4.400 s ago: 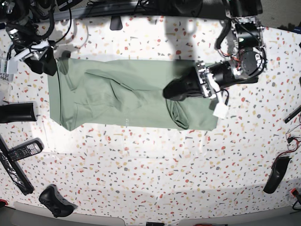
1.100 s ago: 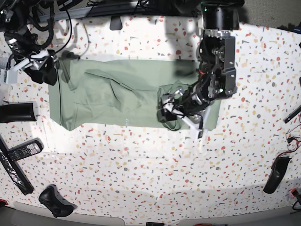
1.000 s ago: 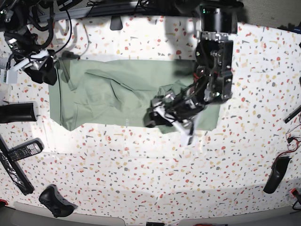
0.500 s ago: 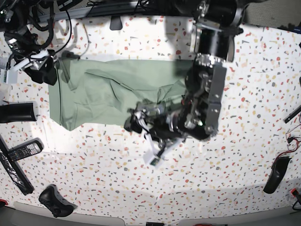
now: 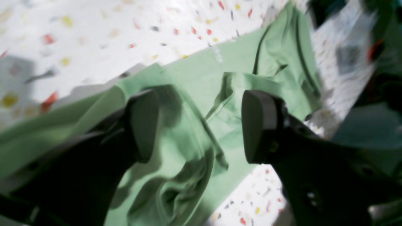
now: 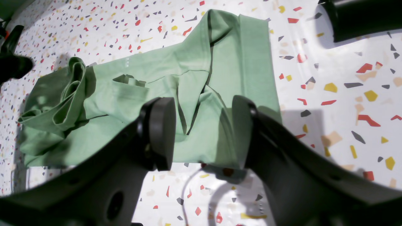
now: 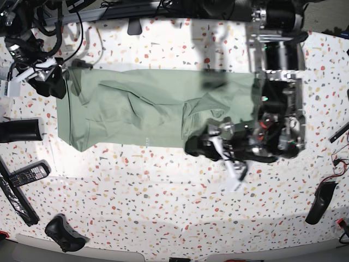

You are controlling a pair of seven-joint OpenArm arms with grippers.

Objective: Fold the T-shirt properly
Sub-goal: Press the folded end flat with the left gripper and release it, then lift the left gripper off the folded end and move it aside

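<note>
While its jaws stand wide apart and hold nothing, the left gripper (image 5: 201, 125) hovers over the rumpled end of the pale sage-green cloth T-shirt (image 7: 136, 112) spread on the speckled terrazzo table (image 7: 163, 191). It has swung back from half a second ago. The right gripper (image 6: 201, 131), parted and empty, hangs above the shirt's other end.

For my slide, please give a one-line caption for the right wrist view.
Open right gripper hovering above one end of the partly folded green T-shirt on a speckled table.

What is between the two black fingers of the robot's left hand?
Nothing is pinched. In the left wrist view the left gripper is wide open, and through the gap you see only the rumpled green T-shirt lying underneath.
</note>
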